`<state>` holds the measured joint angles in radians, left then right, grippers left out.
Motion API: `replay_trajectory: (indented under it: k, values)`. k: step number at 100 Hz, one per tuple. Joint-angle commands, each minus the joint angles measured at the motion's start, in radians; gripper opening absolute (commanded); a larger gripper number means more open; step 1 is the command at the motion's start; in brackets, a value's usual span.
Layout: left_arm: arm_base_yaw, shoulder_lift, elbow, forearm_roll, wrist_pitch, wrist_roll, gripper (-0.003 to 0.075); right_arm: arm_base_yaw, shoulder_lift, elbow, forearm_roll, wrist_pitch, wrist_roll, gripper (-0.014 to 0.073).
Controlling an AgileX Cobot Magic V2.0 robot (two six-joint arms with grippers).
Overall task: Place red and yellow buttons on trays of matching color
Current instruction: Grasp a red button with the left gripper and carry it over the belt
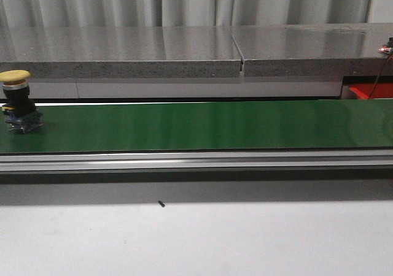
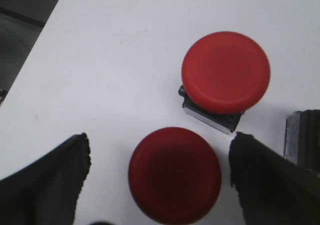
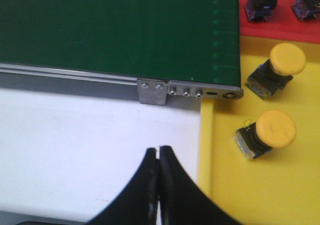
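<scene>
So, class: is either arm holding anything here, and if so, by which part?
Nothing is held. The left gripper is open, its fingers either side of a red button without touching it. The right gripper is shut on nothing.

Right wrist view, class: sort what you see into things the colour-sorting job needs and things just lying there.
Needed: two yellow dome-capped push-buttons, lying on the yellow plastic tray; red plastic tray; green conveyor belt.
Just there: silver metal end bracket, white tabletop.
</scene>
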<state>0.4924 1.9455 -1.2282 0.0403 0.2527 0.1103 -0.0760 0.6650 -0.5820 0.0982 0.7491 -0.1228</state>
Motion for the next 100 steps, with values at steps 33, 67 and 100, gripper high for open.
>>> replay_trajectory:
  k: [33,67,100]
  values:
    - [0.003,-0.061,-0.010,0.009,-0.056,-0.009,0.0153,-0.002,-0.001,-0.025,0.004,-0.050,-0.009,-0.0066]
    - [-0.002,-0.309,0.147,-0.010,0.009,-0.016,0.0153,-0.002,-0.001,-0.025,0.004,-0.050,-0.009,-0.0066]
    - [-0.085,-0.558,0.165,-0.040,0.114,-0.016,0.0153,-0.002,-0.001,-0.025,0.004,-0.050,-0.009,-0.0066]
